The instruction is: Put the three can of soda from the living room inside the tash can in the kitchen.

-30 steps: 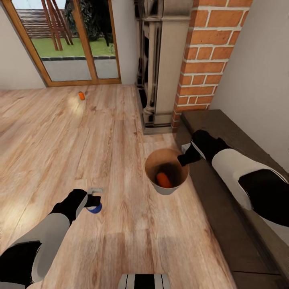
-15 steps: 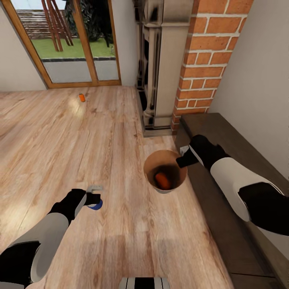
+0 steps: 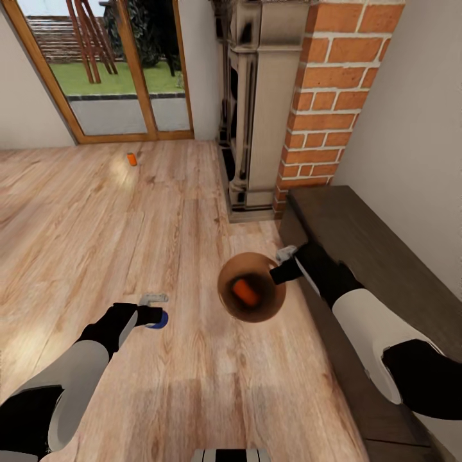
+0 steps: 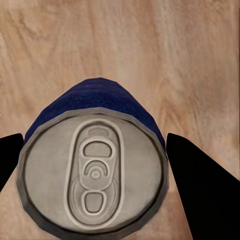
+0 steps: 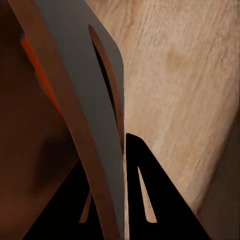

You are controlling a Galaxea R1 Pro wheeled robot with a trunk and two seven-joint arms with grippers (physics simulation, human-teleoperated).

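Observation:
My left gripper (image 3: pixel 153 316) is shut on a can of soda (image 3: pixel 156 319), held low over the wood floor; its silvery top (image 4: pixel 94 176) sits between the black fingers (image 4: pixel 202 192). My right gripper (image 3: pixel 278 270) is shut on the rim of the tash can (image 3: pixel 224 301), which hangs tilted above the floor with its brown inside facing up. A second orange can (image 3: pixel 242 292) lies inside it. The bin's grey wall (image 5: pixel 85 100) runs between the right fingers (image 5: pixel 145 200). A third can (image 3: pixel 131 159) lies on the floor far off near the glass doors.
A brick fireplace (image 3: pixel 327 96) with a pale stone surround (image 3: pixel 256 115) stands ahead. A long dark bench (image 3: pixel 372 250) runs along the wall under my right arm. Wood-framed glass doors (image 3: pixel 109 70) are at the far left.
My right arm has swung the tash can left and toward me and tipped it, so its grey outside no longer shows. The can inside slid along. The left gripper with its can has barely moved.

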